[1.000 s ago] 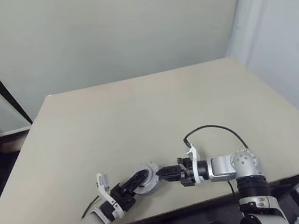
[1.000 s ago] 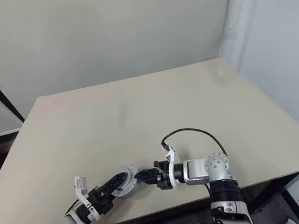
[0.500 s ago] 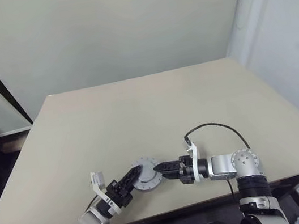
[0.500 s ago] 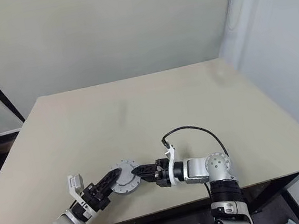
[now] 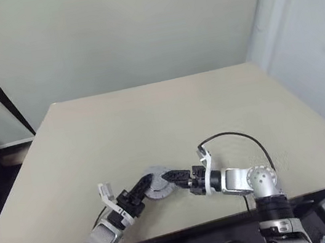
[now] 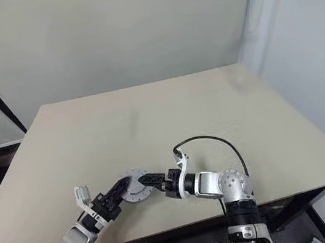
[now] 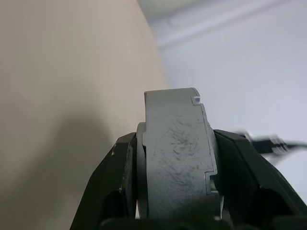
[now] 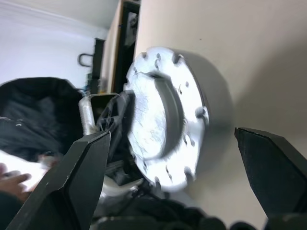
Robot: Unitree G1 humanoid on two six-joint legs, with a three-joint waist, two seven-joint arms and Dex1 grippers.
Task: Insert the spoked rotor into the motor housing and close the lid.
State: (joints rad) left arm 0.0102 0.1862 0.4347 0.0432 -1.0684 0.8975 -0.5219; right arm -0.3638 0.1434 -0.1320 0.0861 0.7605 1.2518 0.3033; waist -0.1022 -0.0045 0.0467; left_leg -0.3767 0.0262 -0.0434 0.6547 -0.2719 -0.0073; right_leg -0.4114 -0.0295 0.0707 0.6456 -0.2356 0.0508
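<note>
**Housing gripped by the left fingers, right fingers spread beside it**

I see the motor housing [image 5: 156, 183] near the front edge of the beige table [image 5: 168, 120], and my left gripper [image 5: 141, 190] has it clamped: in the left wrist view the grey shell sits edge-on between the two black fingers [image 7: 117, 184], one pressed against each flat side. From the head camera the housing sits at the tips of those fingers, with its round silver face turned up and toward the right arm.

My right gripper [image 5: 170, 175] points at the housing from the opposite side, its tips just beside the rim. Its fingers [image 8: 79, 172] stand wide apart; in the right wrist view the silver face, with its ring of small holes and raised centre, lies between and beyond the two fingertips, and I cannot tell whether either tip touches it. I also cannot tell from these views whether the part facing the right gripper is the lid or the housing's own end plate.

A black cable [image 5: 234, 137] loops above the right wrist.
</note>
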